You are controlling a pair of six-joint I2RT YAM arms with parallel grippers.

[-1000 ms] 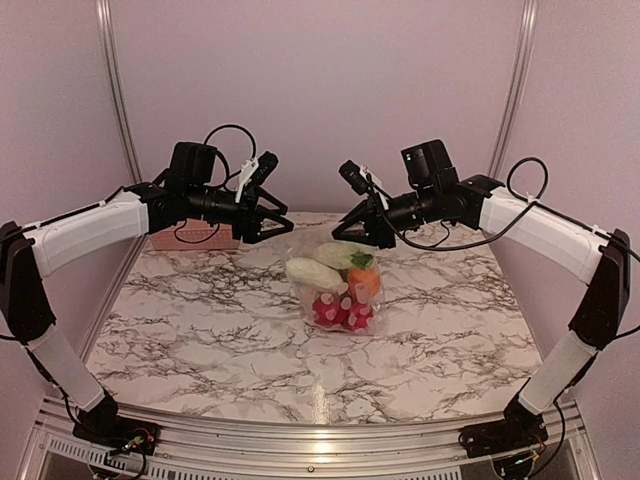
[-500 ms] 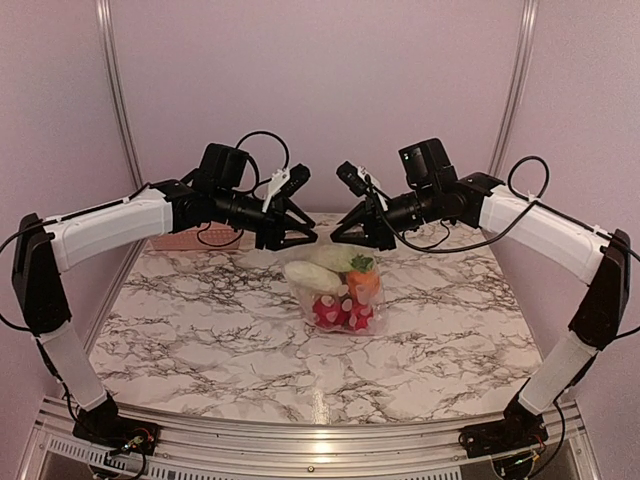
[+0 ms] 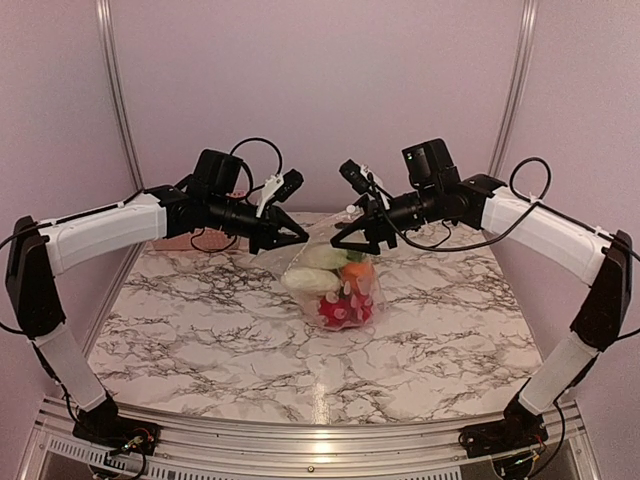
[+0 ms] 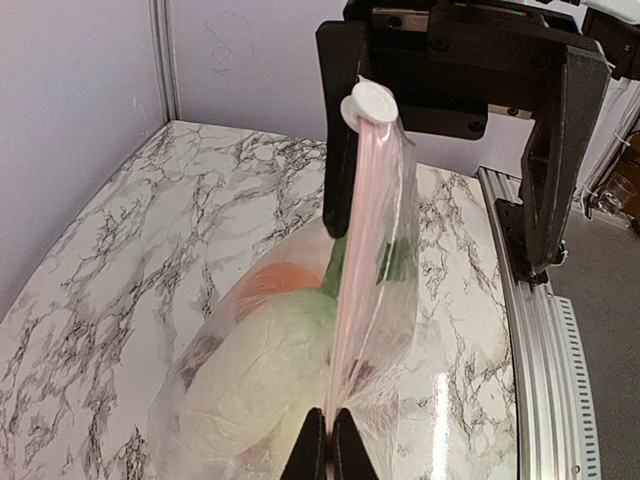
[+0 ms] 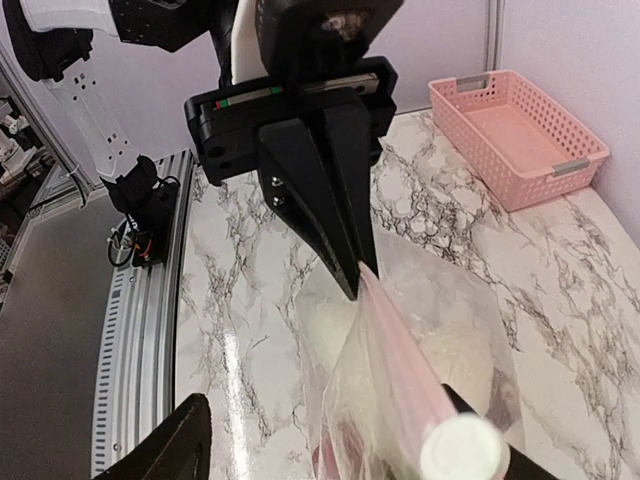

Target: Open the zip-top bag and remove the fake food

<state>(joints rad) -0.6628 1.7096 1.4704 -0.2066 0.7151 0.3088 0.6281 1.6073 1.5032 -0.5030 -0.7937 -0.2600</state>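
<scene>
Seen from above, the zip-top bag (image 3: 335,292) stands upright just toward 12 o'clock from the middle of the marble worktop (image 3: 200,330), with its top edge drawn up between the two arms. Whether its bottom rests on the worktop or hangs just clear of it cannot be told.

Through the clear plastic shows the fake food (image 3: 345,308), packed together. A pale whitish piece and a green-and-white one lie uppermost, an orange one is at 3 o'clock of them, and a red one with pale spots is lowest.

The left gripper (image 3: 298,238) reaches in from the bag's 10 o'clock. In its wrist view its jaws are pressed together on the near end of the pink zip strip (image 4: 362,250), which runs taut and edge-on away from them.

The right gripper (image 3: 352,242) comes from the bag's 1 o'clock. Its jaws stand wide apart. The far end of the strip reaches a white round piece (image 4: 368,103) at one of its fingers, but that end is not gripped there.

In the right wrist view a pink slotted basket (image 5: 515,135) sits on the worktop at 2 o'clock, well apart from the bag.
</scene>
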